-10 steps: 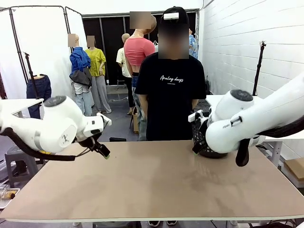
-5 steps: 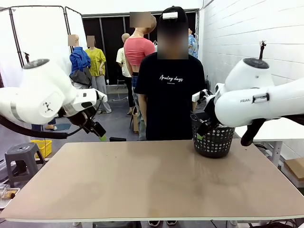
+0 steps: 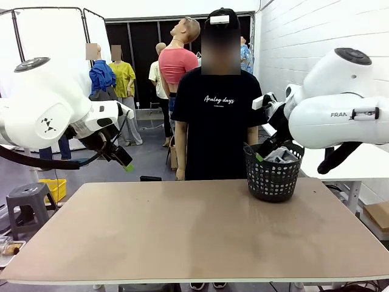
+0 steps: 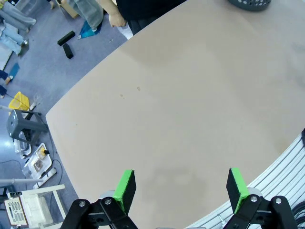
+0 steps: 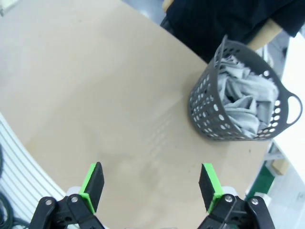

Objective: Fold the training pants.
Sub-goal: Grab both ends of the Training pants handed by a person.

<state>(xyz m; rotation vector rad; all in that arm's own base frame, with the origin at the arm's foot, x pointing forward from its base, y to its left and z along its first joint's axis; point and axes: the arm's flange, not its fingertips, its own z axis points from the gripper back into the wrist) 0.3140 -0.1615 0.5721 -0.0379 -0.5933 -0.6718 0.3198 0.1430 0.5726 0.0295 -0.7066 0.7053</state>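
here the training pants [image 5: 243, 102] sit bundled inside the basket [image 5: 202, 112], which stands on the tabletop [image 3: 182, 231] at its far edge, close to the far right corner. the fabric is crumpled into loose folds, so its long axis and the way its waistband points can't really be made out, though it seems heaped about level with the rim. there is one pair of pants, light grey and soft-looking, and one basket, dark and round, with a wall of small holes and a loop handle at the rim. the tabletop is a flat, matte tan board with rounded corners. two grippers are raised off it. the left gripper [image 4: 181, 174] hangs up near the far left corner, jaws wide apart with nothing between the green pads [image 4: 125, 183]. the right gripper [image 5: 151, 168] hangs by the far right corner, just beside the basket, jaws likewise spread and holding nothing. one person [image 3: 217, 109] in a black t-shirt stands at the far edge.
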